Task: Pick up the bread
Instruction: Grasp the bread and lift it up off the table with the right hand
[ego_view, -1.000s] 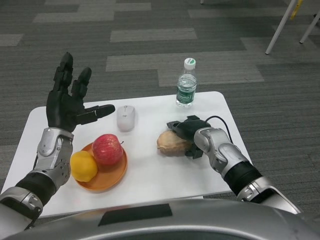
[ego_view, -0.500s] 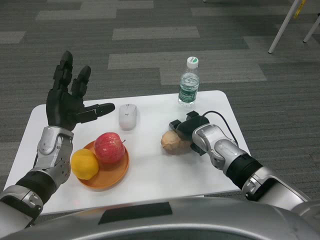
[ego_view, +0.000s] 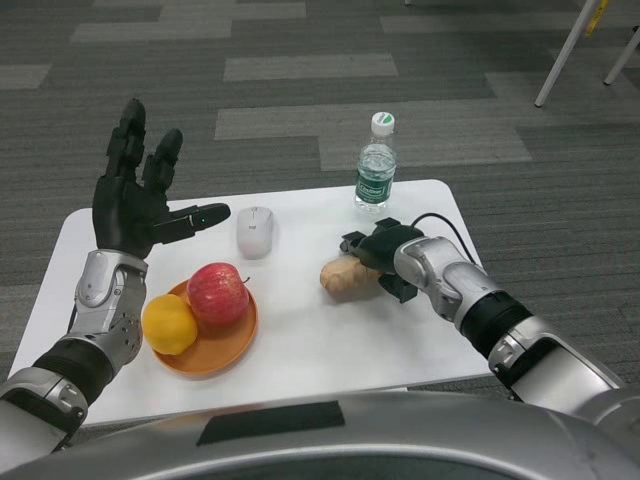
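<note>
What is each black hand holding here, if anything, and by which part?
The right hand grips the tan, lumpy piece of bread by its right end. The left hand is raised with fingers spread, holding nothing.

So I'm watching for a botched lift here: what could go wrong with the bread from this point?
The right hand covers only one end of the bread, so it may tip or slip out on lifting. The water bottle stands just behind that hand and could be knocked over if the arm swings back. A black cable by the wrist might snag.
</note>
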